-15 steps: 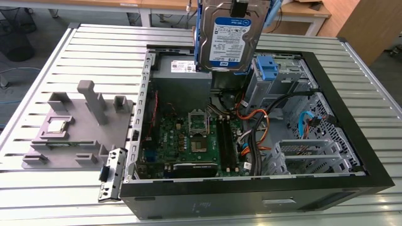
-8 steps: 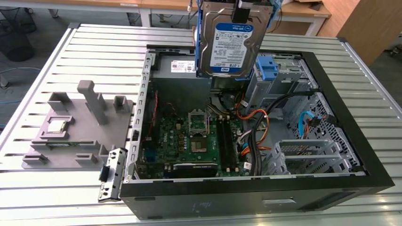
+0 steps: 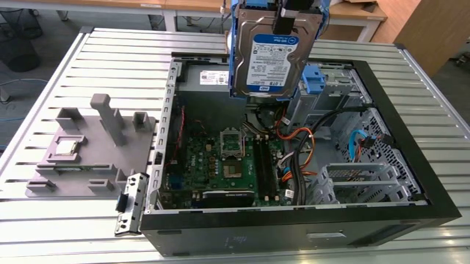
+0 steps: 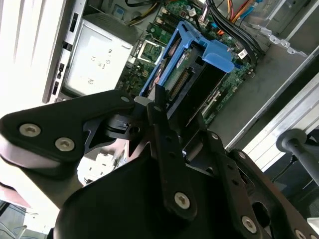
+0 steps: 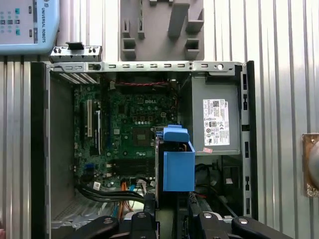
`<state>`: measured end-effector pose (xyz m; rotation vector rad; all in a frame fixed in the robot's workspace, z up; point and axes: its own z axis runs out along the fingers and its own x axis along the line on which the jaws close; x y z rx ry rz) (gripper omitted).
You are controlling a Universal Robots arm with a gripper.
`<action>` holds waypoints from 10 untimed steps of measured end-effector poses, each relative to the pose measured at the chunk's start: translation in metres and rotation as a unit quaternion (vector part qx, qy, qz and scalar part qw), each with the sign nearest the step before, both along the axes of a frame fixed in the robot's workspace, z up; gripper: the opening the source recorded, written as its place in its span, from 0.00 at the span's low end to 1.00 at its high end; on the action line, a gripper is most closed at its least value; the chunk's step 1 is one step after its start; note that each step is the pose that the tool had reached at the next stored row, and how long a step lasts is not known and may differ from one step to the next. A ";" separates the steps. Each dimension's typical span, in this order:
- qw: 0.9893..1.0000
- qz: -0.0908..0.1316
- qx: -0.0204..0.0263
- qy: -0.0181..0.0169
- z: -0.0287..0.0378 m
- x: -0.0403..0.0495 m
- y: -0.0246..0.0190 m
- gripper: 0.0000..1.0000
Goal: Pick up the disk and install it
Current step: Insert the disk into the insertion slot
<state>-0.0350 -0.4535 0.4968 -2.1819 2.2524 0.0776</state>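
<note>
The disk [image 3: 270, 55] hangs upright above the open computer case [image 3: 411, 165], label facing the exterior camera, with blue carrier rails along its edges. My gripper [image 3: 289, 23] comes down from above and is shut on the disk's upper end. In both wrist views the disk's blue carrier [image 4: 197, 57] [image 5: 178, 162] points down into the case over the motherboard [image 5: 134, 129], beside the power supply [image 5: 217, 119]. Black gripper links [image 4: 164, 149] clamp the drive on both sides.
A lone blue bracket [image 3: 314, 82] sits in the bay at the case's far side. Orange and black cables [image 3: 309, 140] cross the case floor, next to a metal drive cage [image 3: 367, 176]. A grey fixture block [image 3: 88, 148] lies on the slatted table [image 3: 110, 49].
</note>
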 end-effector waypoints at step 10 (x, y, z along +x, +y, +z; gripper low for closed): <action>1.000 0.000 0.000 0.000 -0.0012 0.0003 -0.0216 0.35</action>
